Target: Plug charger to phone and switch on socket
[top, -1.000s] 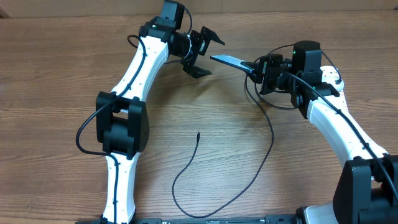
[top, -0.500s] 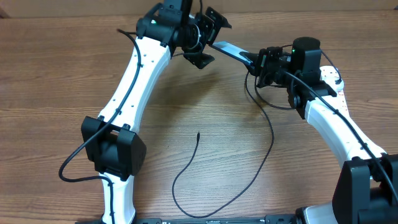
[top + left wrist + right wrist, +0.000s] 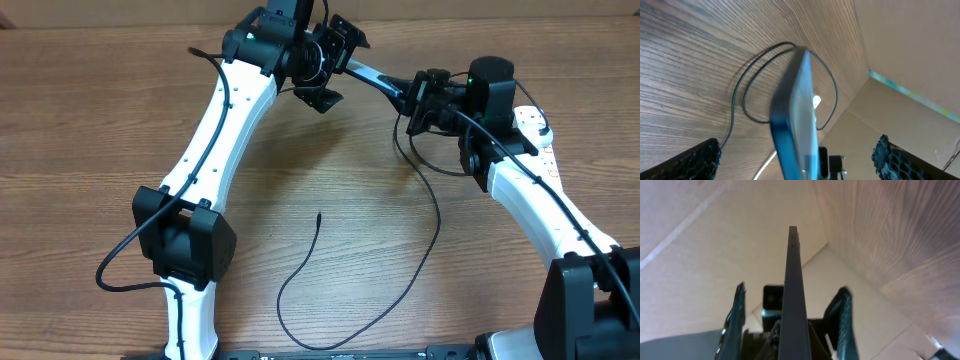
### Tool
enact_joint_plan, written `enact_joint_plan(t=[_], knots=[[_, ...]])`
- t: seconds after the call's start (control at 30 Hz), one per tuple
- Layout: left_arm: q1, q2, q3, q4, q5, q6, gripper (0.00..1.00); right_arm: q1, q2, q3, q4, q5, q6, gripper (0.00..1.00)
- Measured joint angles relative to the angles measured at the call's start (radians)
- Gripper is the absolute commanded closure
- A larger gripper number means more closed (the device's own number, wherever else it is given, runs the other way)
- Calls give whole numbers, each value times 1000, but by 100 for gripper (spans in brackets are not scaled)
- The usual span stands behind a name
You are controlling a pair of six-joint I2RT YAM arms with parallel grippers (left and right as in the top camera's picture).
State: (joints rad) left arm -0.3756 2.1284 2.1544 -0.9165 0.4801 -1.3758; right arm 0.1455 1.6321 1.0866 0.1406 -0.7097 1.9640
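Note:
My right gripper (image 3: 415, 100) is shut on the phone (image 3: 372, 78) and holds it edge-on above the table, its free end pointing to the far left. The phone shows as a dark edge in the right wrist view (image 3: 792, 280), with my right gripper (image 3: 792, 352) at the bottom. My left gripper (image 3: 338, 62) is open, with one jaw on each side of the phone's free end (image 3: 795, 115); no touch shows. The charger cable (image 3: 436, 225) lies loose on the table with its tip (image 3: 318, 215) free. The socket (image 3: 537, 122) lies at the right, mostly under my right arm.
A cardboard wall (image 3: 450, 8) runs along the table's far edge, close behind both grippers. Loops of the black cable (image 3: 740, 95) lie on the wood below the phone. A thin white cord (image 3: 769, 161) runs under the left gripper.
My left gripper moved up until its open jaws straddled the phone's free end. My right gripper moved the phone slightly toward the far side. The cable stayed put.

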Motion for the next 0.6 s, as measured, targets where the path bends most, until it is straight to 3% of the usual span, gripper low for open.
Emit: enact_joint_plan(t=[0.53, 0.6], knots=[[0, 0, 0, 0, -29, -85, 0, 13, 0, 0, 69, -85, 52, 96], [0, 0, 0, 0, -29, -85, 4, 22, 0, 0, 68, -87, 52, 96]])
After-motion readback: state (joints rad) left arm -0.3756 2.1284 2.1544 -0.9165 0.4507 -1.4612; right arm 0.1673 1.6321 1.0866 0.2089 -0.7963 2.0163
